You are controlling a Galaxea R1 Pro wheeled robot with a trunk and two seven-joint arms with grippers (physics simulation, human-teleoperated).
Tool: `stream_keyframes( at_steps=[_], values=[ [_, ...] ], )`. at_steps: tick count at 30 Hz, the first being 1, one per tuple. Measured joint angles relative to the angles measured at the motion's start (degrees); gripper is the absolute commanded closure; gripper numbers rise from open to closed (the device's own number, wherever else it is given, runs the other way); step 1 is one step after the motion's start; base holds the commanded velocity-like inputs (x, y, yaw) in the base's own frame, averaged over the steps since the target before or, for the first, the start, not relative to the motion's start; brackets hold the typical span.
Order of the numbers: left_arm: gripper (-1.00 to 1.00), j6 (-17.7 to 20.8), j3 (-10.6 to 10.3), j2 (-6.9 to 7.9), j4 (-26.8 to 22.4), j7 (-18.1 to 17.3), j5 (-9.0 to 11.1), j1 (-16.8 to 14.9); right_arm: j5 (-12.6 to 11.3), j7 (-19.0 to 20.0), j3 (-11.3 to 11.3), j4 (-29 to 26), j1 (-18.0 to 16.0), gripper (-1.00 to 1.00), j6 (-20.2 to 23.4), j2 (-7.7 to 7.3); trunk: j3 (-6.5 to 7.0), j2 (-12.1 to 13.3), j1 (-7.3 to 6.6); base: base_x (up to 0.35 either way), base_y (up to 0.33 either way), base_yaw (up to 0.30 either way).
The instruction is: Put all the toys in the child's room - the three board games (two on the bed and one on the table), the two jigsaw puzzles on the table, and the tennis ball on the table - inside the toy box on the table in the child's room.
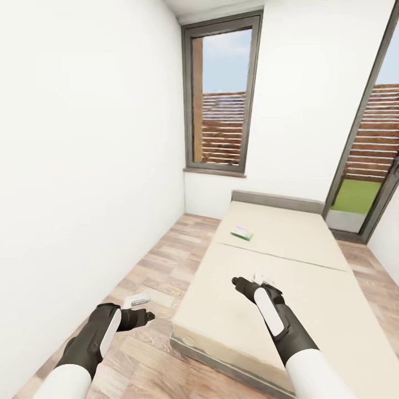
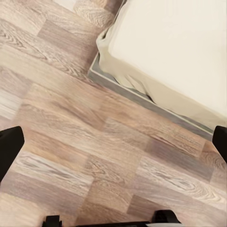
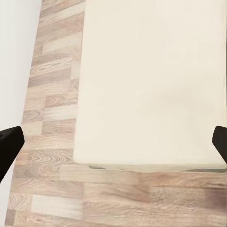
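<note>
A flat green and white board game [image 1: 241,233] lies on the cream bed [image 1: 310,260], near its far half. Something small and white [image 1: 259,275] peeks out just behind my right gripper [image 1: 237,281]; I cannot tell what it is. That gripper hovers over the bed's near half, and its dark fingers [image 3: 9,144] stand wide apart over the mattress in the right wrist view, so it is open and empty. My left gripper [image 1: 148,316] hangs above the wooden floor to the left of the bed. Its fingers [image 2: 9,149] are spread too, holding nothing. The table, toy box, puzzles and tennis ball are out of view.
The bed's grey frame corner [image 2: 101,78] is close to my left gripper. A small white flat thing [image 1: 137,300] beside it is part of the gripper. A white wall [image 1: 83,166] runs along the left, with a tall window [image 1: 221,94] behind and a glass door [image 1: 368,160] at the right.
</note>
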Motion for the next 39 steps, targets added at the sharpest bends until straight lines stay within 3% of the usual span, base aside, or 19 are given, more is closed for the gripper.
stream_keyframes(
  at_steps=[22,39],
  values=[
    [-1.00,-0.04,-0.01,-0.02,0.02,0.01,0.01,0.00,-0.11,0.00,0.00,0.00,0.00,-1.00,-0.09,0.01,-1.55,0.00,0.00,0.155,0.158,-0.196],
    [-1.00,-0.05,-0.01,-0.03,0.01,0.00,-0.01,-0.01,-0.22,-0.01,0.01,0.00,0.00,-1.00,-0.09,0.01,-2.47,0.00,0.01,0.042,0.029,-0.234]
  ],
)
